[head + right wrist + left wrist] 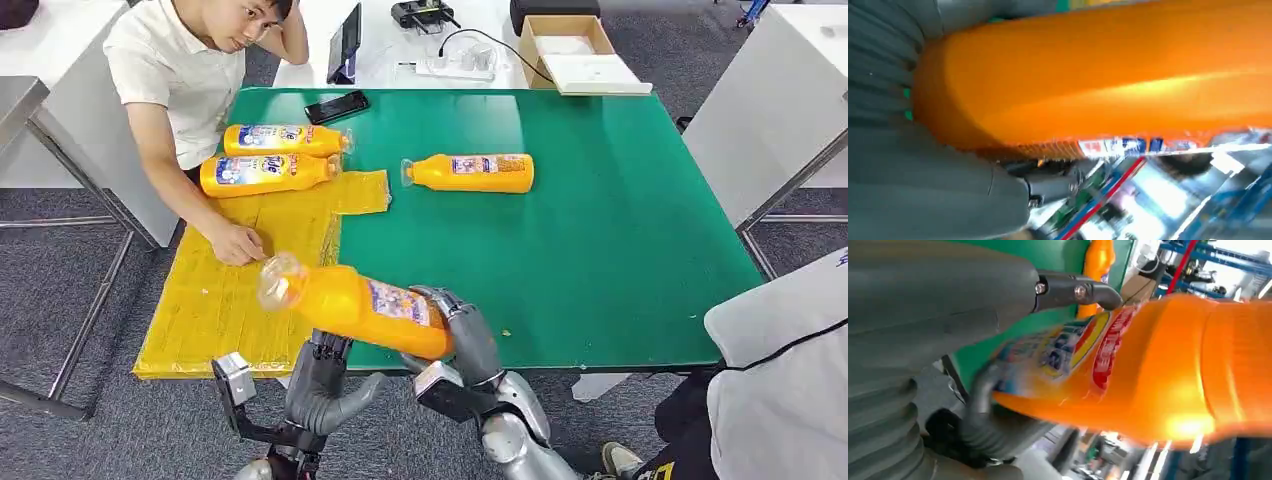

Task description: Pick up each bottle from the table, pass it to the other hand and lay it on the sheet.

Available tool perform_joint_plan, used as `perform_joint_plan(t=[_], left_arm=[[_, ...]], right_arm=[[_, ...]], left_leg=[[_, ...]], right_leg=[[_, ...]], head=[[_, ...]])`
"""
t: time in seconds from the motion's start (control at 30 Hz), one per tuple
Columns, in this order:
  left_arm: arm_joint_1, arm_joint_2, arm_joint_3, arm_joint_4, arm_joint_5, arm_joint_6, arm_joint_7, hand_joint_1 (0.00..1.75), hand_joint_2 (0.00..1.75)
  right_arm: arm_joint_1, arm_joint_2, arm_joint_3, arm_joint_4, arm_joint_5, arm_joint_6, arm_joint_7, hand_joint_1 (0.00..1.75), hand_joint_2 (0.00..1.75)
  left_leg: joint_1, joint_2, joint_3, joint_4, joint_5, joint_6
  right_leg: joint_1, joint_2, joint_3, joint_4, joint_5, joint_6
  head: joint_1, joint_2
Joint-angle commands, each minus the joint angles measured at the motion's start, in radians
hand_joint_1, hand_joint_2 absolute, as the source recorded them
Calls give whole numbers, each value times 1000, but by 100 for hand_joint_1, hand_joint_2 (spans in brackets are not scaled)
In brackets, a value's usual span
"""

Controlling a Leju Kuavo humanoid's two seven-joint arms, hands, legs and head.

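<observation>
1. Just off the near edge of the green table (620,250), the held bottle (355,305) hangs in the air, tilted, its clear cap end toward the yellow sheet (240,300) and its base toward the robot's right

2. The right hand (462,335) grips the base end, fingers wrapped over the top, which leaves the middle and neck free for the other hand; this looks like the hand-over step

3. The left hand (322,385) sits under the bottle's middle with its dark fingers reaching up to the underside; the left wrist view shows a finger (1080,290) over the label and the thumb spread away below, so it is still open and not yet cradling the bottle

4. Two bottles already lie side by side at the far end of the sheet: the far bottle (285,140) and the nearer bottle (265,174), caps pointing right, so the near part of the sheet is likely where this one goes

5. One lone bottle (470,172) lies on the bare green top, well apart from the sheet, still to be picked up

6. A person (180,70) leans in at the far left, one hand (238,243) pressing on the sheet, perhaps to keep it flat

7. A black phone (337,106) lies on the far edge; beyond are a power strip (455,65) and an open cardboard box (568,45) on a white table, with grey carpet below
</observation>
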Motion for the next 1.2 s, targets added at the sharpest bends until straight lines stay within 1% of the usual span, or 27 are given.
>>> perform_joint_plan(t=[0.03, 0.1, 0.13, 0.2, 0.3, 0.37, 0.4, 0.47, 0.5, 0.53, 0.57, 0.6, 0.63, 0.67, 0.7, 0.73, 0.77, 0.8, 0.83, 0.9, 0.97, 1.03, 1.07, 1.1, 1.13, 1.17, 1.2], left_arm=[[-28, -14, 29, -16, -26, 73, -30, 0, 175], [-27, -17, 29, -22, -40, 98, -39, 0, 175], [-28, -24, 29, -30, -15, 96, -41, 0, 175], [-32, -23, 27, -39, 44, 81, -23, 0, 175], [-48, -27, 32, -28, 58, 115, -33, 0, 175], [-49, -26, 32, -27, 58, 120, -36, 3, 175], [-50, -26, 31, -22, 56, 125, -42, 175, 175], [-44, -25, 29, -28, 49, 130, -67, 175, 175], [-42, -24, 28, -33, 51, 128, -73, 175, 175], [-38, -20, 26, -39, 53, 125, -78, 175, 175], [-37, -18, 25, -43, 62, 112, -82, 175, 175], [-37, -16, 25, -43, 67, 106, -83, 175, 175], [-47, -9, 18, -42, 69, 71, -95, 175, 175], [-49, -9, 21, -42, 70, 70, -96, 175, 175], [-51, -8, 21, -41, 72, 60, -94, 175, 175], [-53, -6, 29, -39, 84, 38, -89, 175, 175], [-39, -23, 49, -48, 87, 25, -87, 175, 175], [-37, -25, 50, -51, 85, 23, -86, 175, 175], [-31, -32, 68, -54, 76, 31, -82, 175, 175], [-31, -27, 90, -50, 69, 40, -79, 175, 175], [-41, -9, 130, 0, -23, 129, -30, 175, 175], [-58, -5, 172, 66, -71, 175, -22, 175, 175], [-68, 6, 182, 97, -145, 234, -17, 175, 175], [-70, 9, 191, 106, -147, 230, -20, 175, 175], [-78, 14, 211, 126, -268, 327, -84, 175, 175], [-84, 21, 219, 142, -390, 426, -87, 175, 175], [-83, 20, 229, 140, -394, 426, -86, 175, 175]], right_arm=[[-44, 24, 206, 168, 43, -22, -13, 175, 175], [-46, 16, 217, 170, 41, -22, -16, 175, 175], [-41, 13, 225, 172, 36, -21, -22, 175, 175], [-31, 20, 241, 185, 16, -9, -36, 175, 175], [-34, 31, 278, 214, 2, 1, -44, 175, 175], [-35, 32, 281, 217, -2, 1, -44, 175, 175], [-37, 34, 282, 223, -9, 1, -43, 175, 175], [-37, 32, 282, 227, -24, 2, -45, 173, 175], [-35, 33, 280, 225, -31, 1, -46, 141, 175], [-30, 28, 280, 219, -42, 11, -48, 24, 175], [-25, 25, 282, 209, -43, 5, -63, 0, 175], [-20, 21, 286, 205, -43, 8, -69, 0, 175], [-13, 3, 299, 189, -53, 38, -98, 0, 175], [-8, -2, 299, 188, -55, 40, -104, 0, 175], [-4, -9, 301, 181, -53, 40, -110, 0, 0], [5, -22, 301, 169, -45, 32, -123, 0, 0], [15, -32, 294, 161, -44, 29, -130, 0, 0], [17, -36, 293, 160, -44, 28, -133, 0, 0], [30, -39, 269, 145, -52, 9, -145, 0, 0], [37, -46, 247, 133, -57, 3, -147, 0, 0], [81, -59, 174, 72, -70, -25, -144, 0, 0], [115, -73, 121, 24, -77, -34, -137, 0, 0], [132, -77, 89, 4, -88, -46, -137, 0, 0], [137, -80, 79, -5, -91, -43, -139, 0, 0], [158, -81, 30, -36, -104, -78, -151, 0, 0], [172, -82, -11, -63, -107, -114, -163, 0, 0], [175, -87, -24, -72, -106, -114, -161, 0, 0]], left_leg=[[1, 2, 3, -1, -1, -2], [1, 3, 4, -1, -2, -2], [1, 2, 2, -1, -1, -1], [1, 0, 3, -1, -1, -1], [1, 0, 3, -1, -1, -2], [1, -1, 3, -1, 0, -2], [1, 0, 2, -1, 0, -2], [0, -1, 2, -1, 0, -2], [0, -1, 1, -1, 0, -1], [1, -1, 3, -1, -1, -2], [1, -1, 4, -1, -1, -2], [1, -1, 3, -1, -1, -2], [0, -1, 1, -1, 0, -1], [1, -2, 3, -1, -1, -2], [1, -1, 2, -1, 0, -1], [1, -2, 4, -1, -1, -2], [0, -2, 3, -1, -1, -1], [0, -1, 1, -1, 0, -1], [0, -3, 3, -1, -1, -1], [1, -2, 3, -1, -1, -2], [0, -2, 0, -1, 0, -1], [-1, -3, 1, -2, 0, -1], [0, -2, 3, -2, -1, -2], [0, -3, 2, -2, 0, -2], [-1, -3, 2, -3, 0, -1], [-1, -3, 3, -3, 0, -2], [-1, -1, 2, -2, 0, -1]], right_leg=[[1, 0, 3, -1, -1, -2], [1, 1, 4, -1, -1, -2], [1, 0, 2, -1, -1, -1], [1, -1, 3, -1, -1, -2], [1, -1, 3, -1, -1, -2], [1, -2, 3, -1, -1, -2], [1, -2, 2, -1, -1, -2], [1, -3, 3, -1, -1, -2], [1, -2, 1, -1, -1, -1], [1, -3, 3, -1, -1, -2], [1, -3, 4, -1, -2, -3], [1, -3, 3, -1, -1, -2], [1, -2, 1, -1, -1, -1], [1, -4, 3, -1, -2, -2], [1, -3, 2, -1, -1, -1], [1, -4, 4, -1, -2, -2], [1, -4, 3, -1, -2, -2], [1, -3, 1, -1, -1, -1], [1, -5, 4, -2, -2, -2], [1, -5, 3, -1, -2, -2], [0, -4, 0, -1, -1, -1], [0, -4, 2, -1, -1, -2], [0, -4, 3, -1, -2, -2], [0, -5, 3, -2, -1, -2], [0, -5, 2, -2, -1, -2], [0, -5, 3, -2, -1, -2], [0, -3, 1, -2, -1, -2]], head=[[0, 0], [0, 0], [0, 0], [0, 0], [0, 0], [0, 0], [0, 0], [0, 0], [0, 0], [0, 0], [0, 0], [0, 0], [0, 0], [0, 0], [0, 0], [0, 0], [0, 0], [0, 0], [0, 0], [0, 0], [0, 0], [0, 0], [0, 0], [0, 0], [0, 0], [0, 0], [0, 0]])
